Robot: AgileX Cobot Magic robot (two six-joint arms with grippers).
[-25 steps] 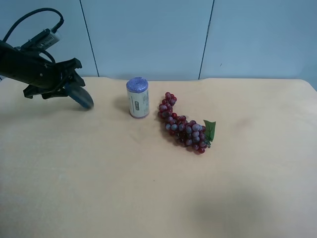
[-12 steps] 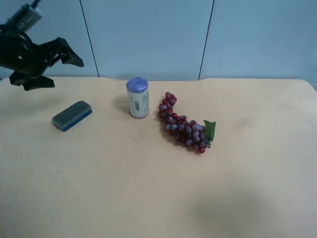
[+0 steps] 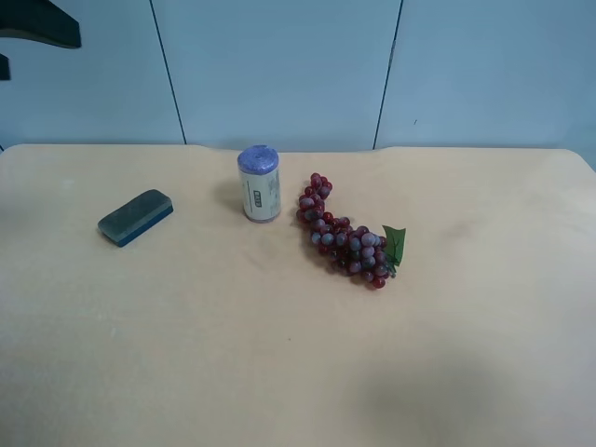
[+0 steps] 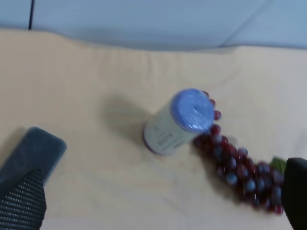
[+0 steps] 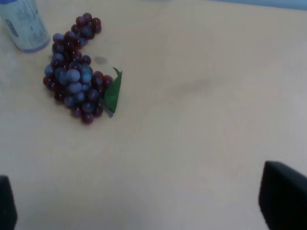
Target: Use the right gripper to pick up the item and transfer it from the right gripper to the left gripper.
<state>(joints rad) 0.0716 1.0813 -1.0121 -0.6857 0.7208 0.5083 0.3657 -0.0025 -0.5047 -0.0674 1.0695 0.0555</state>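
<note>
The item [image 3: 136, 217], a dark grey-green pad with a bluish base, lies flat on the table at the exterior high view's left, with nothing holding it. It also shows in the left wrist view [image 4: 33, 153], partly behind one finger [image 4: 21, 206]. My left gripper [image 4: 158, 208] is open and empty, high above the table. Only a black part of the arm at the exterior high view's left [image 3: 37, 23] shows in the top corner. My right gripper [image 5: 144, 203] is open and empty over bare table; the item is not in its view.
A purple-lidded can [image 3: 259, 183] stands upright mid-table, also seen in the left wrist view [image 4: 180, 120]. A red grape bunch [image 3: 345, 233] with a green leaf lies beside it, also in the right wrist view [image 5: 76, 76]. A blue wall [image 3: 298, 65] backs the tan table [image 3: 298, 372].
The arm at the exterior high view's left let the item go onto the table, opened, then rose up and away to the top left corner. The item has stayed still since.
</note>
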